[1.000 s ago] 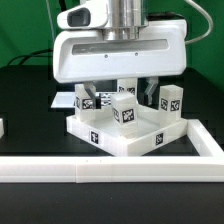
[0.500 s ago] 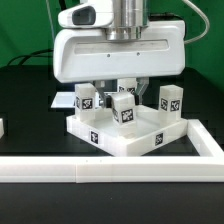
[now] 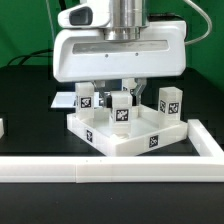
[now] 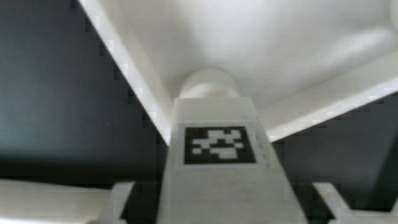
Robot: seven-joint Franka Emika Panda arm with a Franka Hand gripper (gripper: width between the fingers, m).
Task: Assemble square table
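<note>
While the square tabletop [image 3: 122, 133] lies flat behind the long white rail [image 3: 110, 167] in the exterior view, the gripper [image 3: 121, 93] hangs straight over it with its jaws narrowed onto an upright tagged leg [image 3: 121, 107], whose long axis runs vertically; two more legs [image 3: 86, 99] [image 3: 171, 101] stand to either side. Seen from the wrist view, the held leg [image 4: 222, 150] points lengthwise away from the camera, its far end close to a corner of the tabletop [image 4: 320, 60], with a finger [image 4: 329, 199] at each flank.
</note>
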